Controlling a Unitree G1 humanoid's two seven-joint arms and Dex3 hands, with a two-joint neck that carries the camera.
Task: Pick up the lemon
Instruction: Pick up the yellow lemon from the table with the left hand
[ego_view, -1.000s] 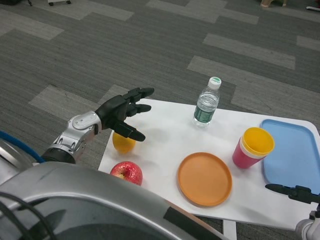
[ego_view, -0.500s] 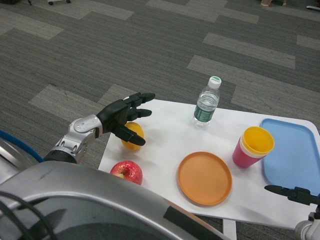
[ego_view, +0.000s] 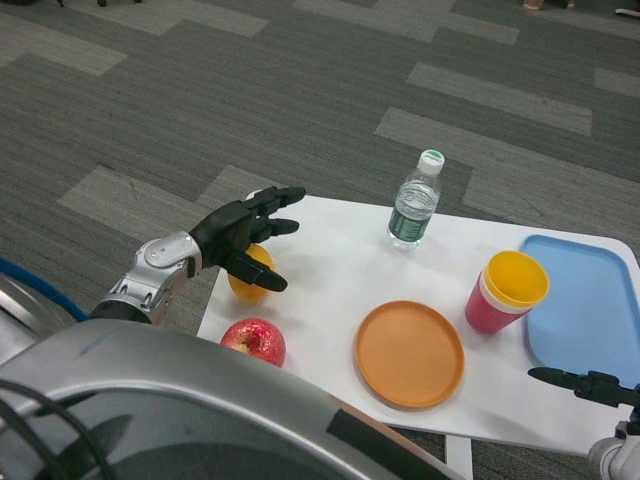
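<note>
Lemon (ego_view: 250, 277) sits on the table (ego_view: 330, 270), not lifted; I see my left robot hand (ego_view: 240, 235) spread over it, gripping nothing yet.

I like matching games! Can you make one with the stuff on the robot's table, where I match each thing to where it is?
Things:
1. lemon
2. apple
3. water bottle
4. blue tray

Places:
A. at the table's right end
B. at the near left corner of the table
C. upright at the far edge of the table
D. under the fingers of the left hand

Pairs: 1-D, 2-B, 3-C, 4-A
</note>
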